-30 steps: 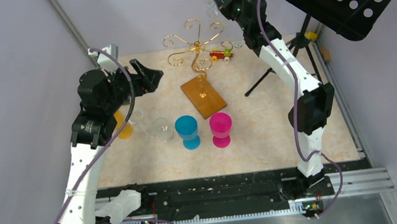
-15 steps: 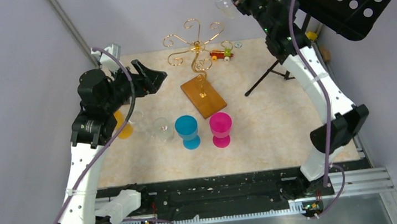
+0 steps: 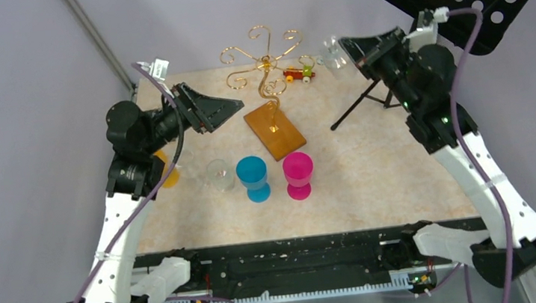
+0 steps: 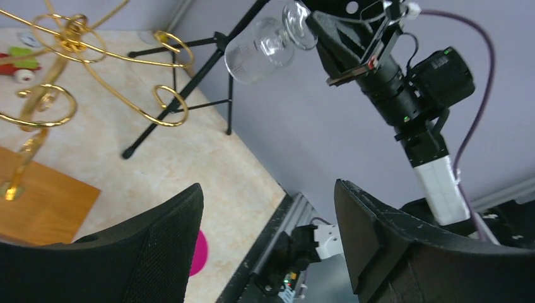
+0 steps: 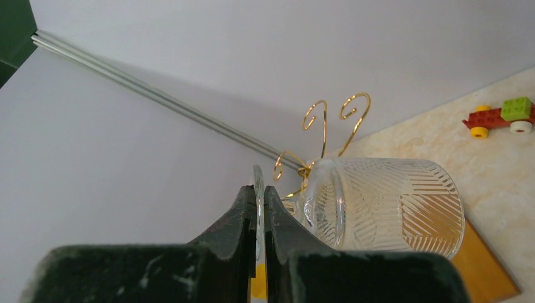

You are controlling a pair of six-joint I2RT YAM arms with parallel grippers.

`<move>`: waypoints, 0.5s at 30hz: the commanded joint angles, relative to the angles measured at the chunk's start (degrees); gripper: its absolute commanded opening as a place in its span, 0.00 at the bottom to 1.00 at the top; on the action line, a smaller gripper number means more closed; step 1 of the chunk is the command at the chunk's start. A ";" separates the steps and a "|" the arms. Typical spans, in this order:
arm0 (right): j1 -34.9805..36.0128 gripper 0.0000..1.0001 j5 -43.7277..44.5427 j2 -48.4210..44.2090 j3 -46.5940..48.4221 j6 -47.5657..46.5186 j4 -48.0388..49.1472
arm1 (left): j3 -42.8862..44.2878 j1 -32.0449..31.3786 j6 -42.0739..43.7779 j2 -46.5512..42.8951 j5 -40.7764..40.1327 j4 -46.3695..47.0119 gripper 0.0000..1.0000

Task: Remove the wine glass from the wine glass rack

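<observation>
so wine glass (image 3: 333,51) hangs upside down in r gripper (image 3: 350,52), bowl twd table.

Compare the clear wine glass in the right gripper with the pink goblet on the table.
The wine glass is clear with cut lines; the pink goblet is opaque. The wine glass is upside down in the air, its foot pinched by the right gripper; the pink goblet stands upright on the table, with nothing gripping it. Both are stemmed cups.
</observation>
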 commanded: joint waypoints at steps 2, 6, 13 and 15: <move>-0.24 0.00 -0.85 -12.79 -6.56 2.63 0.27 | -3.61 -2.22 -10.90 -1.47 5.92 14.15 0.79; -0.18 0.00 -3.18 -18.50 -11.48 3.34 -4.87 | -6.53 -6.59 -13.63 -0.27 4.88 17.54 0.79; -0.21 0.00 -11.15 -25.87 -21.85 7.12 -4.95 | -7.74 -15.96 -14.03 5.56 0.94 19.02 0.78; -0.19 0.00 -13.23 -26.94 -24.35 8.46 -3.71 | -7.70 -18.30 -15.11 7.76 0.44 20.50 0.78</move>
